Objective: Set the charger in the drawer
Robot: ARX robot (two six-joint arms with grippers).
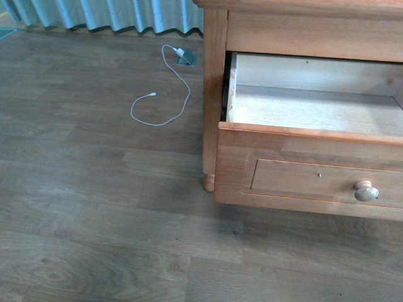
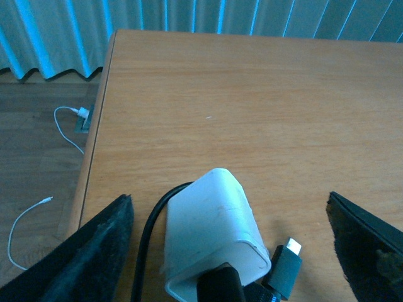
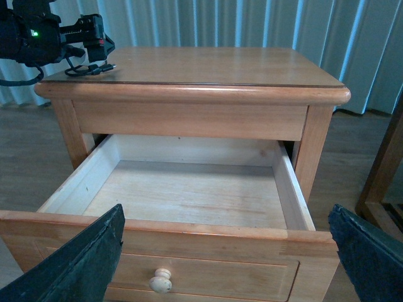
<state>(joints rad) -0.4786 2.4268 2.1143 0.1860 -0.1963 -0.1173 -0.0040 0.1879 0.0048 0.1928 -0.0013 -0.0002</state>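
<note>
Your left tool is spread wide open over the nightstand top. Its fingers stand either side of the charger and clear of it. The charger lies on that top, near the corner towards the white cable on the floor. The drawer is pulled out, showing its light wood floor. Your right tool hangs open before the drawer front.
</note>
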